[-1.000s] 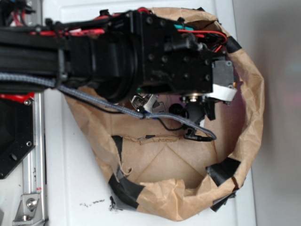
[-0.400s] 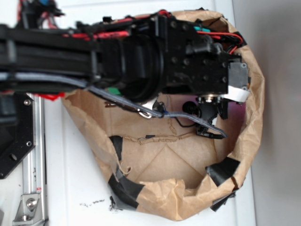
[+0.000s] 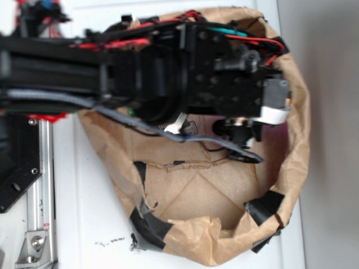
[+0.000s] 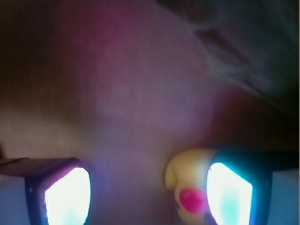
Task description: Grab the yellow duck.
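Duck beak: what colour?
Pinkish-red on the yellow duck, best in the wrist view.

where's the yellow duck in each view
Exterior: not in it; the black arm covers the top of the paper bag, so the duck is hidden under it.
Wrist: the yellow duck sits at the bottom, right of centre, partly hidden by the tip of the right-hand finger, with the other finger apart on the left.
Shared landmark: the gripper, low inside the brown bag in both views.
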`<state>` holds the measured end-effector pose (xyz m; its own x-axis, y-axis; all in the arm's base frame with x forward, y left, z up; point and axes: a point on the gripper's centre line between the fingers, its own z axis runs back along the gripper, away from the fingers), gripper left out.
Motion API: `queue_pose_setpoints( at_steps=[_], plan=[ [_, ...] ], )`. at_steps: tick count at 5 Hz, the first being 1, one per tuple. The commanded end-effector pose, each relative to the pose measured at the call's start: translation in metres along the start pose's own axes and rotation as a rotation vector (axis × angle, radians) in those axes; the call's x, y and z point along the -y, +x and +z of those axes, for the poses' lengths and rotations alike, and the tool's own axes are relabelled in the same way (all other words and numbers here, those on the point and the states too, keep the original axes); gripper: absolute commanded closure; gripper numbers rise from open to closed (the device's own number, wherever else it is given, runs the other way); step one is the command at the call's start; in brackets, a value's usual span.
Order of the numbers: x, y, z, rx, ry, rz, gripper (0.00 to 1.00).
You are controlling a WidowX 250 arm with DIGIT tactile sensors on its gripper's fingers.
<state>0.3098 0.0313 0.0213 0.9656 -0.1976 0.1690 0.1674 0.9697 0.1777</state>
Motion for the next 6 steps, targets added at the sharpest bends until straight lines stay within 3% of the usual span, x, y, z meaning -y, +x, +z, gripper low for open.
queue_pose_setpoints(
  at_steps=[1, 4, 5, 6],
  plan=[
    [-0.019, -0.029, 0.006, -0.049, 0.098, 0.105, 0.00],
    [-0.022, -0.025, 0.011, -0.018, 0.088, 0.123, 0.00],
    [-0.010, -0.013, 0.024, 0.033, 0.022, 0.068, 0.00],
    [0.009, -0.007, 0.040, 0.064, -0.008, -0.004, 0.00]
  ],
)
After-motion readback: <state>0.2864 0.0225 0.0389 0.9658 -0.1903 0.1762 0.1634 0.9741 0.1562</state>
